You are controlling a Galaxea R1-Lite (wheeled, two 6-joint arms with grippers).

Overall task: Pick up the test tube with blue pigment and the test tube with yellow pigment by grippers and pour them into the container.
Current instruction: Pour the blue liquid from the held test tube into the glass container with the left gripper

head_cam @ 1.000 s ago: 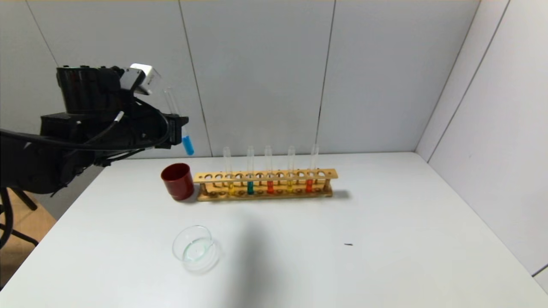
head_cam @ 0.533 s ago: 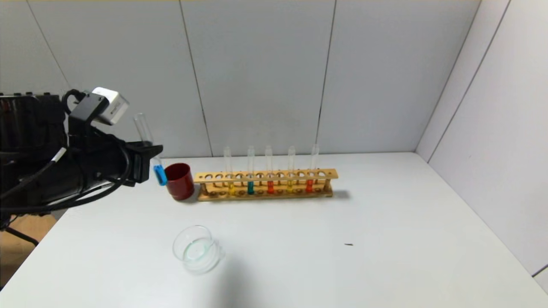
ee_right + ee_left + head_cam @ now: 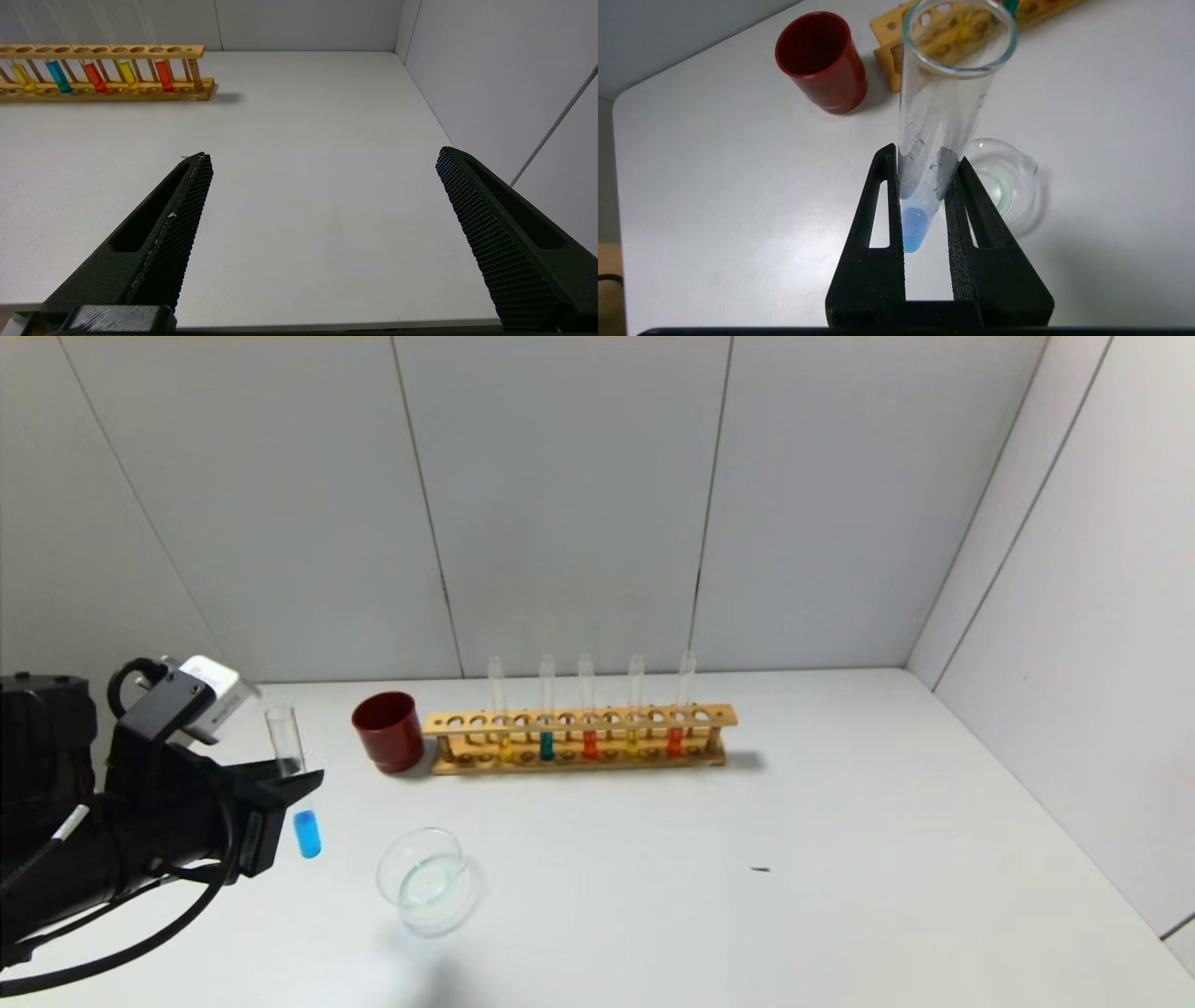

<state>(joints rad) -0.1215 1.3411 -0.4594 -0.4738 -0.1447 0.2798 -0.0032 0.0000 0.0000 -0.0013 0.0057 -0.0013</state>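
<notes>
White tabletop (image 3: pixel 840 859): left gripper (image 3: pixel 924 186) pinches the blue-pigment test tube (image 3: pixel 941 116) beside the glass dish (image 3: pixel 425 882); tipping likely follows.

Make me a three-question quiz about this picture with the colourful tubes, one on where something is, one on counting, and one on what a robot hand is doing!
1. Where is the red cup?
A. at the wooden rack's left end
B. inside the glass dish
C. at the rack's right end

2. How many tubes stand in the rack?
A. three
B. five
C. eight

3. The left gripper is:
A. open, empty
B. shut on the blue tube
C. holding the cup

Answers: 1 A, the cup stands by that end. 2 B, five tubes rise from the rack. 3 B, the fingers pinch the tube.
</notes>
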